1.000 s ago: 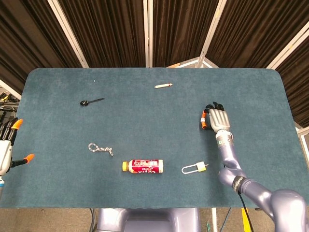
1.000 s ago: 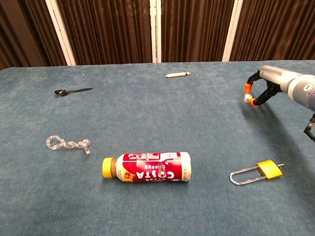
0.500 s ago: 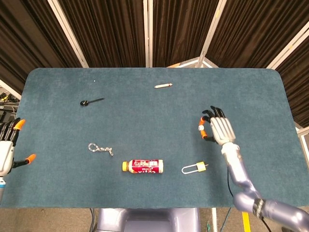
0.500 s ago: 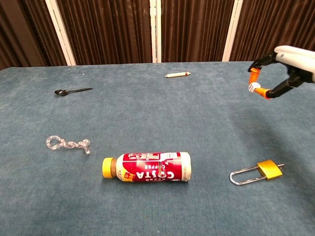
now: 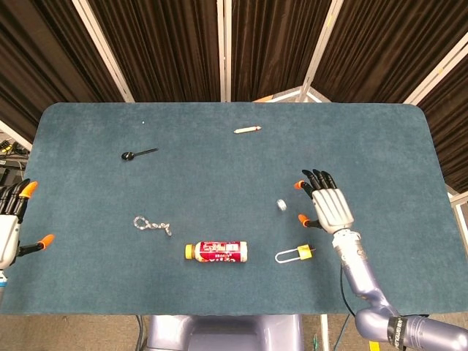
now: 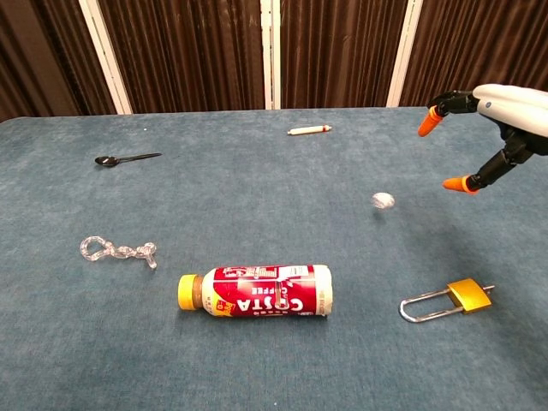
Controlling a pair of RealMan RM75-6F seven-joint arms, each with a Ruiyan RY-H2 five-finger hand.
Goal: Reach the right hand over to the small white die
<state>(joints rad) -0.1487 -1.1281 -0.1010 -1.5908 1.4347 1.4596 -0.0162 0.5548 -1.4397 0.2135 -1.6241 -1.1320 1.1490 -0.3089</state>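
Note:
The small white die (image 5: pixel 281 205) (image 6: pixel 382 200) shows blurred, just left of my right hand and apart from it; whether it touches the cloth I cannot tell. My right hand (image 5: pixel 327 205) (image 6: pixel 501 120) hovers above the table with fingers spread and nothing in it. Its orange-tipped thumb (image 6: pixel 461 183) and finger (image 6: pixel 425 125) stand wide apart. My left hand (image 5: pixel 10 223) is at the table's left edge, fingers apart and holding nothing.
On the teal table (image 5: pixel 219 168): a yellow padlock (image 5: pixel 295 254) (image 6: pixel 448 300) below the right hand, a red Costa bottle (image 5: pixel 216 251) (image 6: pixel 255 290) lying on its side, a clear chain (image 5: pixel 152 224), a black spoon (image 5: pixel 138 153) and a white pen (image 5: pixel 247 129) further back.
The right hand pinched the die, lifted and moved nearer, then opened its fingers. The die left the hand and is now to its left, blurred.

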